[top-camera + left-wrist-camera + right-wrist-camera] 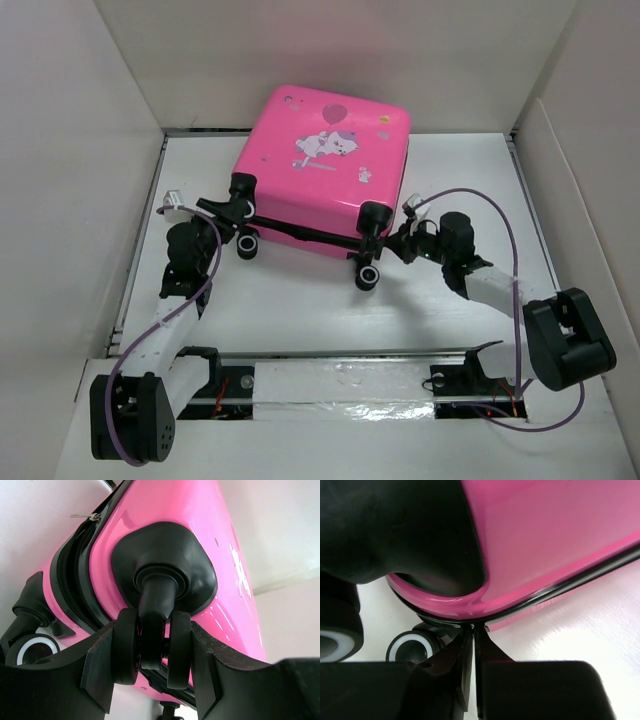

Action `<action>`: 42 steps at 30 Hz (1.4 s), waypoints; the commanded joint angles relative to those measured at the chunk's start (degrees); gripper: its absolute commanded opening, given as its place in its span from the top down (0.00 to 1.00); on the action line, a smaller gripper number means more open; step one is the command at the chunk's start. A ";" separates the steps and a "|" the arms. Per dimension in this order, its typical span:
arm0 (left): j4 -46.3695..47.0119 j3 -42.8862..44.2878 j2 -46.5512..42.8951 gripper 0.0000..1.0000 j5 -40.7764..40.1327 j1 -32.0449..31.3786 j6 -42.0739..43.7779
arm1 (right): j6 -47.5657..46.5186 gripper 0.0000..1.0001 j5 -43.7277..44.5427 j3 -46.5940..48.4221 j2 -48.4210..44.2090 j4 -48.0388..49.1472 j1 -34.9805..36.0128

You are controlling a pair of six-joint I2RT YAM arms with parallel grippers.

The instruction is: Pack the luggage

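Plainly white table [300,310], white walls [60,150]; left pincer [152,655] clamps luggage [300,190] caster [126,645], right pincer [472,670] pinched together

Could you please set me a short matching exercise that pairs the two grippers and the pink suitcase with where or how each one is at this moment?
Things:
1. left gripper
2. right gripper
3. luggage

States:
A. lies flat on the table, printed shell up, closed
B. fingers on either side of a caster wheel
C. fingertips together at the zip seam near a corner

Pairs: 1-B, 2-C, 3-A
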 commanded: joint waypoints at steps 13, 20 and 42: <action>12.91 -1.63 -5.00 1.00 4.63 -4.07 -3.72 | 27.11 1.00 58.73 -8.34 -6.16 17.01 39.46; 18.71 -5.24 -3.94 1.00 8.58 -4.60 -6.71 | 26.33 1.00 80.70 -0.63 5.25 23.68 55.94; 26.35 2.04 12.03 1.00 -0.56 -46.69 -0.12 | 14.73 1.00 45.12 4.60 -2.52 7.28 36.72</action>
